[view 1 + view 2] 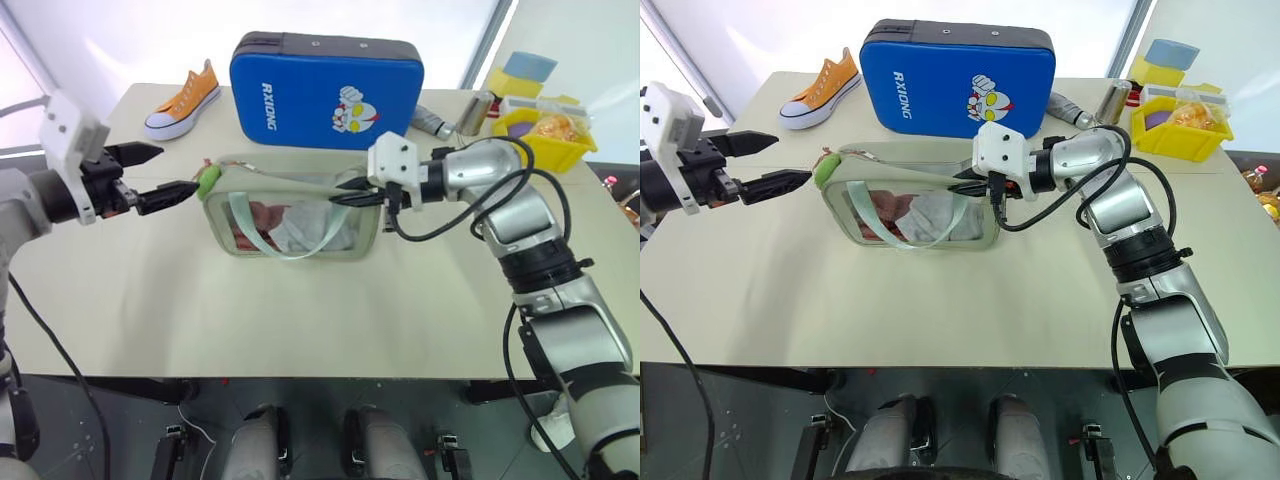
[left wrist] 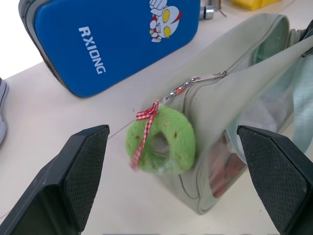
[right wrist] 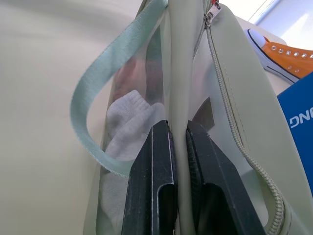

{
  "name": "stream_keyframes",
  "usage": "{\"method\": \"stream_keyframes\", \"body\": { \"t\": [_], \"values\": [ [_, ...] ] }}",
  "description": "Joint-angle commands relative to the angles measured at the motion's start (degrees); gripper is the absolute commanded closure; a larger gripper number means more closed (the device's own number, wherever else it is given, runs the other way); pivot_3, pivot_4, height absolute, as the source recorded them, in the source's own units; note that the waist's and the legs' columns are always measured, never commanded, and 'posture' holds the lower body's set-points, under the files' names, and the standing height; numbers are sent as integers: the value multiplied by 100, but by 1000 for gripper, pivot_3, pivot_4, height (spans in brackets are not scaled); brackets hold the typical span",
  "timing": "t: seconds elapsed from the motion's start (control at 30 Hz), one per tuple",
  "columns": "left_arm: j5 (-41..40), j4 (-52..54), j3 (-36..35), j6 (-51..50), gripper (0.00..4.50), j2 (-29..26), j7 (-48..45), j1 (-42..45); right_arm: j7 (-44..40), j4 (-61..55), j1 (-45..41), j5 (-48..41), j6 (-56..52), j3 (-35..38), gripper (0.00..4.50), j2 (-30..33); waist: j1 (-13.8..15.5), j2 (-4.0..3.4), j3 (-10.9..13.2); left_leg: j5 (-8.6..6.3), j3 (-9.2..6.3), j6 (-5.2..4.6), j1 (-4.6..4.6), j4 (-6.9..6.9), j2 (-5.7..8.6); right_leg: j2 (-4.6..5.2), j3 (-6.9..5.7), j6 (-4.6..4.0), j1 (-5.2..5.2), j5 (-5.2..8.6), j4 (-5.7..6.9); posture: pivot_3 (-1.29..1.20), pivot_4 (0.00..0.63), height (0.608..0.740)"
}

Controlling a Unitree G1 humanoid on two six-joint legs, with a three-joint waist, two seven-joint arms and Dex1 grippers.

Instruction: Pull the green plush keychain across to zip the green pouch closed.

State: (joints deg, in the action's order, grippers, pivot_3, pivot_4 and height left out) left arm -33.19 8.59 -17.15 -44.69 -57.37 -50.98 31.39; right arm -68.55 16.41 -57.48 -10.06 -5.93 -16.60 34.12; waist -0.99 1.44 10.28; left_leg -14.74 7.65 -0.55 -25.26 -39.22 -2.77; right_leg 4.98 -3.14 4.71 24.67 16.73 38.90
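zip: not begun | green plush keychain at green pouch 9 o'clock end | right end effector clamps pouch rim | left end effector wide, beside charm, pull remaining

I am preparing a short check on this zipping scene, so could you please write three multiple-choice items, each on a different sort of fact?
1. Where does the small lime-green fuzzy plush keychain hang?
A. at the end of the pale sage-green pouch with the clear front panel nearest the left gripper
B. on the orange canvas sneaker
C. inside the yellow bin

2. What colour is the big padded case behind the pouch?
A. red
B. blue
C. black

3. How do the two grippers stand?
A. both open
B. left shut on the keychain, right open
C. left open, right shut on the pouch's edge

Answers:
1 A: the charm dangles from the zipper pull at that end, in front of the left gripper.
2 B: blue, with white lettering.
3 C: the left fingers stand wide apart beside the charm; the right gripper pinches the pouch's rim.
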Motion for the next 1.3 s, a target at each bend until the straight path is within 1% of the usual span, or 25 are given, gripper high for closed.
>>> {"method": "stream_keyframes", "body": {
  "t": [0.03,0.13,0.2,0.37,0.43,0.5,0.67,0.7,0.77,0.83,0.87,0.9,1.17,1.27,1.3],
  "values": [
    [-43,153,-158,44,0,-59,48,26,-9,-438,49,-180,-342,281,4096,-13,0,0,0,0,0,0,0,0,0,0,0,0,0,0,0,0,150,740],
    [-19,47,-101,85,0,-54,38,80,119,-733,158,-214,-687,376,2895,-36,3,0,0,0,0,0,0,-1,0,1,0,0,0,0,4,0,150,740],
    [47,-136,-83,150,0,-65,36,120,135,-931,215,-201,-867,497,1862,127,3,0,0,1,0,1,1,-1,0,1,0,0,0,0,6,0,150,740],
    [257,-642,-175,430,0,-175,-57,-68,104,-1657,526,-419,-1584,883,1862,675,25,1,0,1,0,1,2,-1,3,3,0,0,0,0,6,0,150,740],
    [281,-715,-173,515,0,-187,-97,-112,187,-1927,674,-500,-1892,989,1862,780,20,1,0,0,0,1,2,-1,3,4,0,0,0,0,4,0,150,740],
    [301,-742,-127,554,0,-160,-92,-79,290,-2064,770,-554,-2105,1052,1862,773,12,1,-1,1,0,1,2,-1,1,3,-1,0,0,0,5,0,150,740],
    [303,-799,113,579,0,-51,-138,187,501,-2084,955,-485,-2118,940,1862,579,7,1,-1,1,3,1,6,0,0,2,0,-1,0,0,6,0,150,740],
    [293,-801,160,571,0,-23,-155,241,520,-2072,958,-520,-2159,933,2095,524,8,1,-1,1,2,1,6,-1,0,2,0,-1,0,0,6,0,150,740],
    [299,-774,252,557,0,76,-114,324,515,-2070,973,-544,-2174,907,2718,469,14,1,-1,1,3,1,6,-1,1,2,0,0,0,0,7,0,150,740],
    [323,-734,366,562,0,199,-63,378,531,-2062,968,-535,-2169,878,3724,422,17,1,-1,1,3,1,6,-1,1,2,0,0,-1,0,7,0,150,740],
    [327,-705,414,558,0,261,-44,392,546,-2060,964,-527,-2161,869,4313,404,18,1,-1,1,3,1,6,-1,1,1,0,0,-1,0,7,0,150,740],
    [332,-706,460,551,0,341,-9,421,566,-2056,953,-507,-2144,852,4442,384,19,1,-1,1,3,1,6,-1,1,2,0,0,-1,0,7,0,150,740],
    [443,-914,626,592,0,913,282,625,603,-2188,1038,-508,-2145,828,4442,358,12,1,-2,1,2,2,6,-2,1,1,0,0,-1,0,9,0,150,740],
    [472,-1050,627,613,819,1013,323,700,627,-2234,1057,-516,-2171,823,4500,345,15,1,-2,1,2,2,7,-3,1,1,0,0,-1,0,10,0,150,740],
    [464,-1046,639,612,1258,1009,276,687,633,-2245,1061,-520,-2178,824,4500,344,15,2,-2,1,2,2,7,-3,1,1,0,0,-2,0,10,0,150,740]
  ]
}}
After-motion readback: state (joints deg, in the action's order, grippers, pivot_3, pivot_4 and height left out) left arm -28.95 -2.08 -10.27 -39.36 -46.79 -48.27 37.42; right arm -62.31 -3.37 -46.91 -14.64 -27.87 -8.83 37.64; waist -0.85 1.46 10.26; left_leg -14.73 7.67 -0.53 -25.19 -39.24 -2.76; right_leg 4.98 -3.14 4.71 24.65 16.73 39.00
